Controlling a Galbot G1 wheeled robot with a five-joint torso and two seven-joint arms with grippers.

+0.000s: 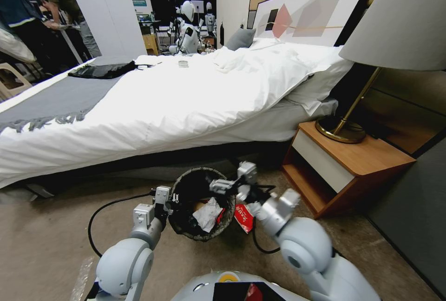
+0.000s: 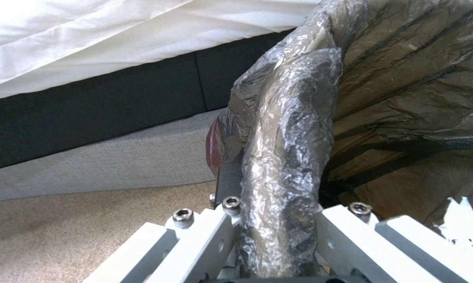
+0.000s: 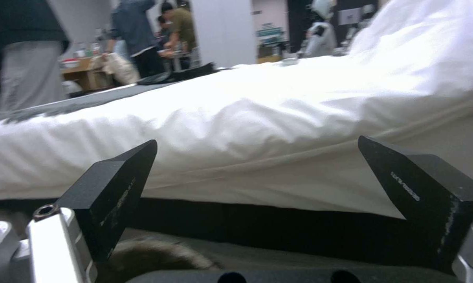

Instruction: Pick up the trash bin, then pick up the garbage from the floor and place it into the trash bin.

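Note:
The trash bin (image 1: 200,170) hangs just above the carpet in front of the bed, its dark bag liner (image 2: 289,129) folded over the rim. My left gripper (image 1: 168,200) is shut on the bin's near-left rim, one finger inside and one outside (image 2: 278,220). Garbage lies inside: a white tissue wad (image 1: 207,215) and some red scraps. A red-and-white piece of garbage (image 1: 243,218) sits just outside the bin's right wall, under my right arm. My right gripper (image 1: 224,185) hovers over the bin's right rim, open and empty (image 3: 257,140).
The white-sheeted bed (image 1: 186,101) runs across just behind the bin. A wooden nightstand (image 1: 344,166) with a brass lamp (image 1: 341,129) stands to the right. A black cable (image 1: 100,212) loops from my left wrist above the carpet to the left, with open floor beyond it.

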